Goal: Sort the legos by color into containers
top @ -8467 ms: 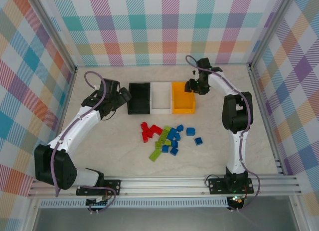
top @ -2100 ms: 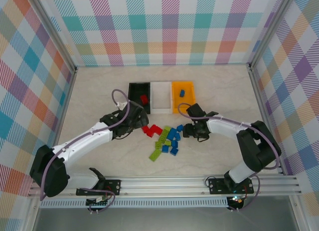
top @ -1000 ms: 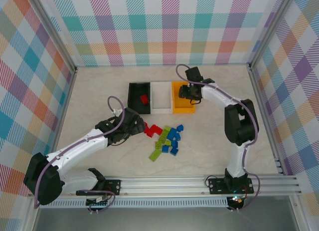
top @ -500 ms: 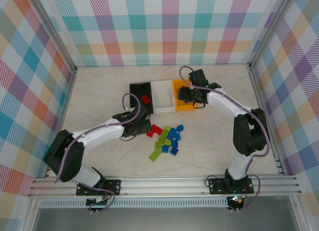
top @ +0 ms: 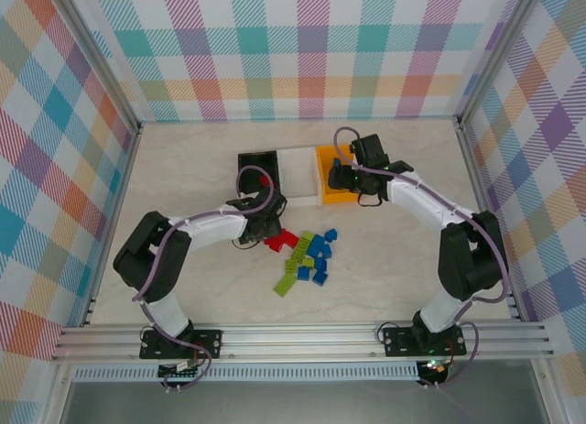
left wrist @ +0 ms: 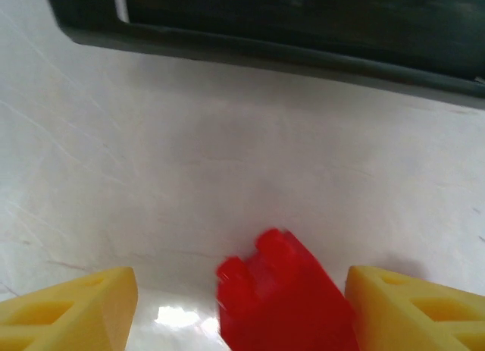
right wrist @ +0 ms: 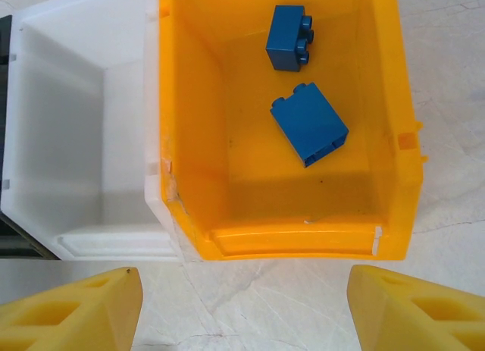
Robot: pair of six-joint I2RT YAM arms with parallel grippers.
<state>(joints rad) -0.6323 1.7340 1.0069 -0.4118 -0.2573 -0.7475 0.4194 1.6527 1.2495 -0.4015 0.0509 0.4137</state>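
Left wrist view: released left pincer (left wrist: pixel 241 305) straddles a red lego (left wrist: pixel 282 290) near the black bin (left wrist: pixel 288 25). Right wrist view: released right pincer (right wrist: pixel 242 305), two blue legos (right wrist: pixel 309 130) in the orange-yellow bin (right wrist: pixel 394 139). Overhead: pale marbled bench (top: pixel 201 177), plaid walls (top: pixel 293 58).

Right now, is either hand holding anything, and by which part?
Nothing is held yet. The left hand straddles a red brick, with a gap showing beside it. The right hand hangs open by the orange bin, empty.

left end effector (left wrist: pixel 242 309) and right end effector (right wrist: pixel 244 309), both agape
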